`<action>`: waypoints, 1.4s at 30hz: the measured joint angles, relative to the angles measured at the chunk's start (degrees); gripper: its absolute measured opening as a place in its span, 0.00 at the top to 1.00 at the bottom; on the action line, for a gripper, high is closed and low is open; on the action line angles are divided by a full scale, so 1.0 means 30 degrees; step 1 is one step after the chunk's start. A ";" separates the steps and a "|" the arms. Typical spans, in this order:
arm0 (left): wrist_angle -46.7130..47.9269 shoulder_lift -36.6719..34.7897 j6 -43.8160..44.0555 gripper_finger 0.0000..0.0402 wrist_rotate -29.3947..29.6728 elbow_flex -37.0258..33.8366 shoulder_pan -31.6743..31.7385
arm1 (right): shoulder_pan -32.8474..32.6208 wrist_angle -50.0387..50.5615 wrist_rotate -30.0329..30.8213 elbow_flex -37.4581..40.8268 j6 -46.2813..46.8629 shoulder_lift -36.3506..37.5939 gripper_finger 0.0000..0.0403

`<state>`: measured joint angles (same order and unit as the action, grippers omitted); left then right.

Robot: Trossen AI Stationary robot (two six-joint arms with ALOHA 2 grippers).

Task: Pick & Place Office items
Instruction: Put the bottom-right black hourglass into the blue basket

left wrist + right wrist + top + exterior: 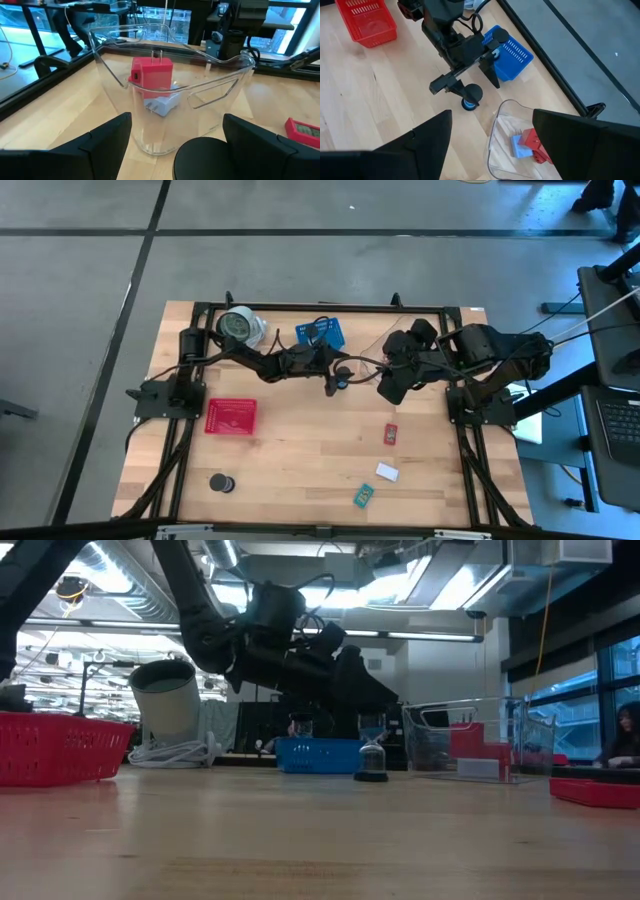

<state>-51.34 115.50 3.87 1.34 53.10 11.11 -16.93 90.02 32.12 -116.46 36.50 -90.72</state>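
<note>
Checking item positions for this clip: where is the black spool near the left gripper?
In the high view the black spool stands mid-table beneath the open left gripper, between the blue basket and the clear tub.

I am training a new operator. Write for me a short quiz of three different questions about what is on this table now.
1. True or false: the clear tub is empty.
2. Multiple choice: what sits directly under the left tool? A) a black spool with a blue base B) the red basket C) the white block
3. Fill in: the blue basket lies at the table's ____ edge in the high view, next to the grey-and-white disc.

Key
1. False: it holds a red plug-like piece and a pale blue piece.
2. A; the tool's fingers stand open above it.
3. Far (top).
</note>
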 joint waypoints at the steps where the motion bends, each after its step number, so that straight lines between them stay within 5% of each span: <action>1: 0.0037 -0.0074 -0.0089 0.23 -0.0081 -0.0008 -0.0032 | 0.0000 0.0000 0.0000 0.0000 0.0012 0.0000 0.30; 16: 0.2802 -0.1078 -0.0007 0.23 -0.0384 0.0072 -0.0056 | 0.0000 0.0000 -0.0006 -0.0007 0.0129 0.0000 0.30; 42: 0.2720 -0.1081 -0.0438 0.23 -0.1277 0.0065 -0.0206 | 0.0000 -0.0003 -0.0108 -0.0007 0.0548 0.0000 0.30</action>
<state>-43.18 112.26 2.55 -2.49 53.30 10.49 -16.93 90.01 31.80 -116.49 38.14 -90.72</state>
